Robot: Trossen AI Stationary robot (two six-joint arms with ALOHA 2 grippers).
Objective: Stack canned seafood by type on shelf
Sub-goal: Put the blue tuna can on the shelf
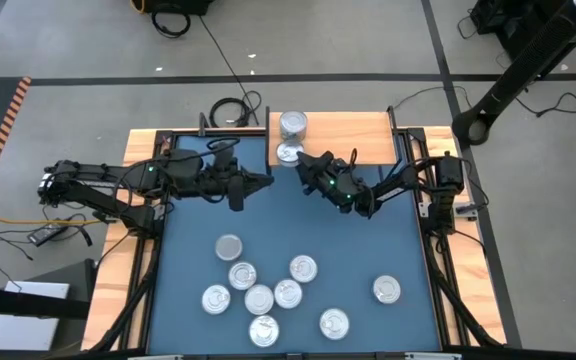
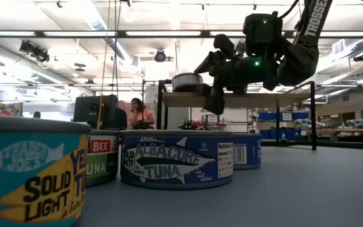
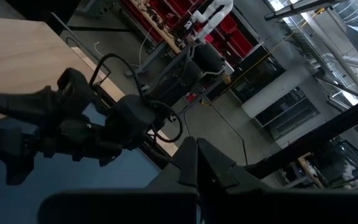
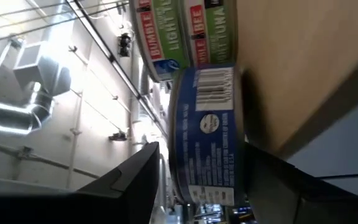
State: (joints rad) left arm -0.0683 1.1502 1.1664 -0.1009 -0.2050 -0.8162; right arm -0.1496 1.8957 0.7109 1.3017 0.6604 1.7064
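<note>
The shelf (image 1: pixel 358 138) stands at the table's far edge. On it are two green-labelled cans, one on the other (image 4: pixel 185 31), and nearer its front edge a blue-labelled can (image 4: pixel 207 137), upright on its base. My right gripper (image 1: pixel 303 163) reaches level at that can and is open. It is rolled so that one finger (image 4: pixel 135 180) stands over the lid and the other (image 4: pixel 272 186) under the shelf's front edge. My left gripper (image 1: pixel 268 180) hovers shut beside it, left of the shelf, holding nothing. Several more cans (image 1: pixel 258 298) lie on the blue table. My right gripper has its fingers above and below the blue-labelled can. A bright strip shows between the upper finger and the lid (image 4: pixel 169 155). Whether the lower finger touches the can's base rim (image 4: pixel 241 143), I cannot tell. The can rests on the shelf board.
Loose cans cluster at the table's near middle, with one apart at the near right (image 1: pixel 387 290). In the low view, yellow-and-teal (image 2: pixel 30 170), green (image 2: pixel 103 157) and blue albacore (image 2: pixel 175 157) tins stand closest. A person (image 2: pixel 140 113) sits in the room beyond. The shelf's right part is bare wood.
</note>
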